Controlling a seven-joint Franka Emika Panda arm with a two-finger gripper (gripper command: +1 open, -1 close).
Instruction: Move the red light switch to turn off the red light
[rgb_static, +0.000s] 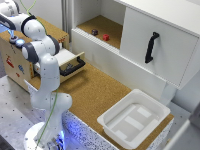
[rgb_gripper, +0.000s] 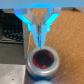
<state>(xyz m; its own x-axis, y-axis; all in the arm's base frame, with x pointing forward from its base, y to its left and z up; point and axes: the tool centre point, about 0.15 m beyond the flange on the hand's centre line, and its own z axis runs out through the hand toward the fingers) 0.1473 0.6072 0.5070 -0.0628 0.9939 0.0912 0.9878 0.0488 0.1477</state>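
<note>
Ext. view, left to right: Panda arm (rgb_static: 42, 60) is folded over a wooden control box (rgb_static: 15, 62) at far left edge; the gripper itself is visible there above the box. Next right, an open drawer (rgb_static: 70, 64) w/ black handle, then cork-topped table (rgb_static: 95, 92), two small objects on the shelf, one dark (rgb_static: 94, 32), one red (rgb_static: 106, 37), a white bin (rgb_static: 135, 117), and a white cabinet door w/ black handle (rgb_static: 151, 47). Wrist view: gripper (rgb_gripper: 40, 36) fingers sit narrow, nearly together, holding nothing, tips directly above the red light switch (rgb_gripper: 43, 60), a round red cap in a grey metal collar on the box; contact can't be confirmed. Red light itself not identifiable. Judgement: switch is rigid, fixed to panel, likely smooth and a bit slippery; no lifting involved. Best approach is fingertip contact on the cap's centre or edge w/ modest force, avoiding the collar; off-centre contact risks sliding off.
</note>
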